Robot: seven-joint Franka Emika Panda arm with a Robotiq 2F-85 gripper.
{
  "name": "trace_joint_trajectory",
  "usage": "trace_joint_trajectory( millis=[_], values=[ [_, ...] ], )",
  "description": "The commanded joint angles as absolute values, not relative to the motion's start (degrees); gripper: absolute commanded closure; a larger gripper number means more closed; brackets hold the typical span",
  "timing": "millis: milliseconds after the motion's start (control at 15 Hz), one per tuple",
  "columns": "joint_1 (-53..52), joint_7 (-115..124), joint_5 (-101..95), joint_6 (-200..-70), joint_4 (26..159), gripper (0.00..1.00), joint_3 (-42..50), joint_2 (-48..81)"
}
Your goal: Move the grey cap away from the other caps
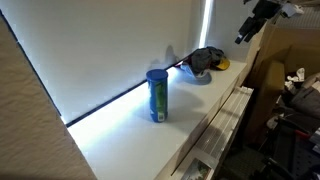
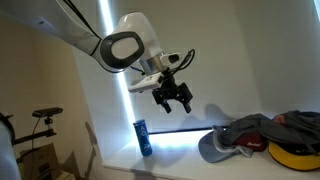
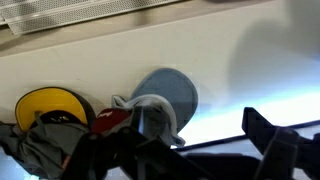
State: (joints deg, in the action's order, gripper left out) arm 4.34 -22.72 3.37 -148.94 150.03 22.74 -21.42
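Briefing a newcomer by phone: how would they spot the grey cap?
On the white shelf, find the heap of caps beyond the blue canister. The grey cap lies on the canister side, brim poking out; its neighbours are dark red, yellow and charcoal.

A long white bench (image 1: 188,122) runs along a pale, blank wall (image 1: 110,50). A thin strip of bright light (image 1: 110,100) lies where the two meet, and a vertical bright slit (image 1: 207,20) rises at the far end. A rough beige panel (image 1: 22,125) fills the near corner. Past the bench's outer edge stand brown cardboard (image 1: 285,50) and dark clutter (image 1: 295,125). In an exterior view the room is dim, with a cold white vertical strip (image 2: 105,12) and a horizontal one (image 2: 185,137) at bench height; a dark handlebar-like frame (image 2: 42,114) stands low in the shadow. In the wrist view a slatted white grille (image 3: 90,12) runs along the top
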Motion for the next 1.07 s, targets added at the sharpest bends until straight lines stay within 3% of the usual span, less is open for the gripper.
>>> trace_joint_trajectory(
  millis=[0, 400, 600, 667, 1000],
  values=[
    [-2.11, -21.75, 17.95, -156.0, 146.99, 0.0, 23.44, -16.21],
    [-29.59, -24.34, 48.45, -169.2, 140.94, 0.0, 40.88, -6.2],
    [-30.67, -23.95, 54.68, -159.49, 134.96, 0.0, 44.1, 4.94],
    [-30.92, -24.71, 52.96, -165.79, 140.02, 0.0, 42.0, -3.64],
    [-31.12, -24.46, 52.99, -165.06, 138.95, 0.0, 42.24, -1.9]
  ],
)
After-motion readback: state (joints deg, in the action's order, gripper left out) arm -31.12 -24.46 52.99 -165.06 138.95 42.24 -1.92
